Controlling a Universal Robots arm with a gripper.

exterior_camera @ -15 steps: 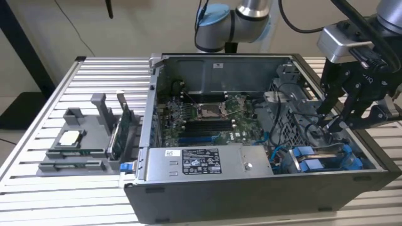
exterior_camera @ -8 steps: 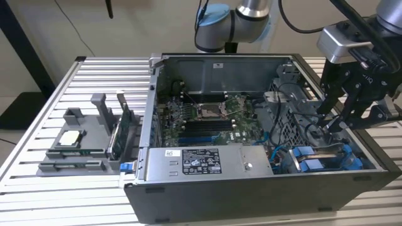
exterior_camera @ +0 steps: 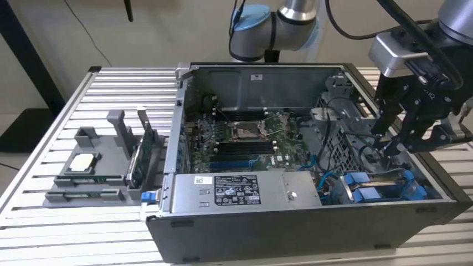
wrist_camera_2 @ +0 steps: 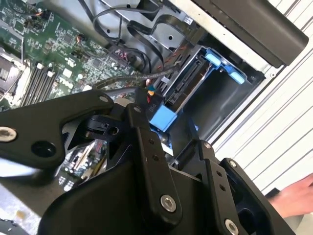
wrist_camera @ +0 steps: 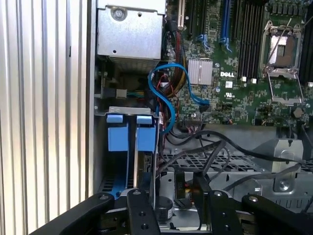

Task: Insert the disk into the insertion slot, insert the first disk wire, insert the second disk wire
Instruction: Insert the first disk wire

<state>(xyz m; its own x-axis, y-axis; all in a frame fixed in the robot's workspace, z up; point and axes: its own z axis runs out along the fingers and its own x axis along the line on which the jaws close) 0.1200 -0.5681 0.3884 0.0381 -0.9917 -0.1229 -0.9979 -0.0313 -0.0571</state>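
Computer case [exterior_camera: 310,221]: open, grey, side panel off, lying on the slatted metal table [exterior_camera: 111,88].
Gripper [exterior_camera: 388,141]: black, two-fingered, hanging inside the case at its end on the exterior view's right, above the drive-bay corner.
Fingers [wrist_camera: 141,215]: spread apart with a clear gap. Nothing is seen clamped between them in either wrist view.
Disk [wrist_camera: 145,137]: in its bright blue carrier frame, seated edge-on in the insertion slot, with a grey side showing below the blue tab. A second blue carrier [wrist_camera: 117,134] stands just beside it.
Insertion slot [wrist_camera: 128,110]: grey metal bay in the case corner, between the case wall and the black wiring, near the power-supply box.
Black connector [wrist_camera_2: 151,100]: on red and orange leads, just beside one fingertip inside the case. I cannot tell whether it touches the fingertip.
Blue data cable [wrist_camera: 164,98]: looped inside the case from the motherboard side towards the bay.
Black wires [wrist_camera: 210,149]: loose bundle over the perforated case floor, beside the bay.
Power-supply box [exterior_camera: 244,191]: grey, labelled, along the near wall of the case.
Motherboard [exterior_camera: 244,138]: green, on the case floor, with an empty processor socket.
Grey parts holder [exterior_camera: 96,166]: on the table, well apart from the case on the exterior view's left, carrying a chip and upright cards.
Person's hand [wrist_camera_2: 293,198]: outside the case wall, over the table slats.
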